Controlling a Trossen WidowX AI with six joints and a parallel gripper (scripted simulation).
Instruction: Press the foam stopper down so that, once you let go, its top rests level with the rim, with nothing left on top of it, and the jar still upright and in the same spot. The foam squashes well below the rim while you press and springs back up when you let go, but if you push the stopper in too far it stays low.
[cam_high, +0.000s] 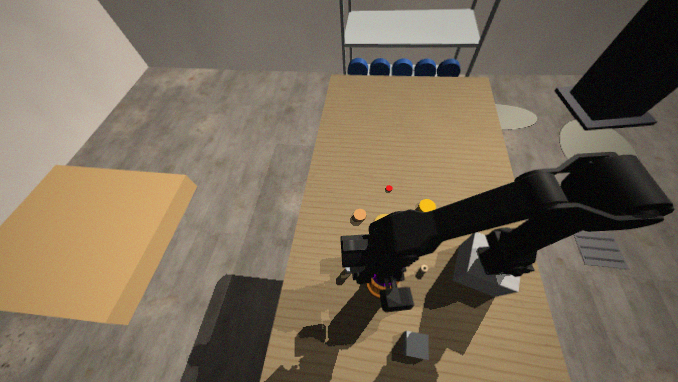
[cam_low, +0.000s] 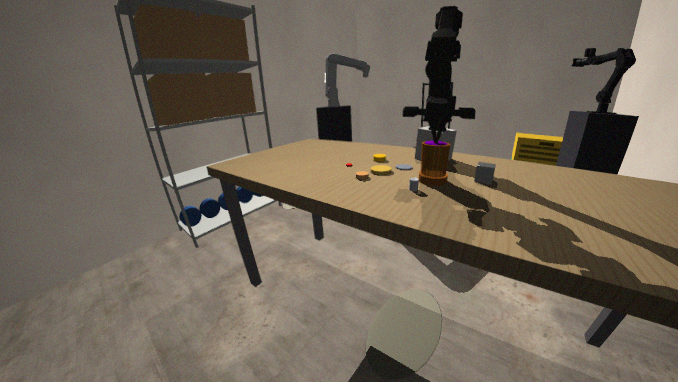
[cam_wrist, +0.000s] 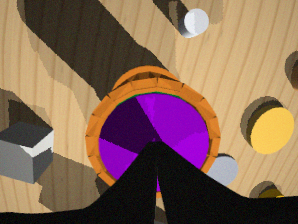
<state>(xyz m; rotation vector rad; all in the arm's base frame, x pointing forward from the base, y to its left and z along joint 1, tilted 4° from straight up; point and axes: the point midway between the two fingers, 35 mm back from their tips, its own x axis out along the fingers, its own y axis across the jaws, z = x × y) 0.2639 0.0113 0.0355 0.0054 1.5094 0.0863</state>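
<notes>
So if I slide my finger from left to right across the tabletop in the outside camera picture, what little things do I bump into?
Red dot → orange disc → big yellow disc → pale blue disc → small grey cylinder → brown jar with the shut pincer on its purple stopper → grey cube.

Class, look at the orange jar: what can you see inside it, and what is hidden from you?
Inside the orange jar sits the purple foam stopper, with the shut pincer tip at its centre. Everything beneath the stopper is covered.
</notes>
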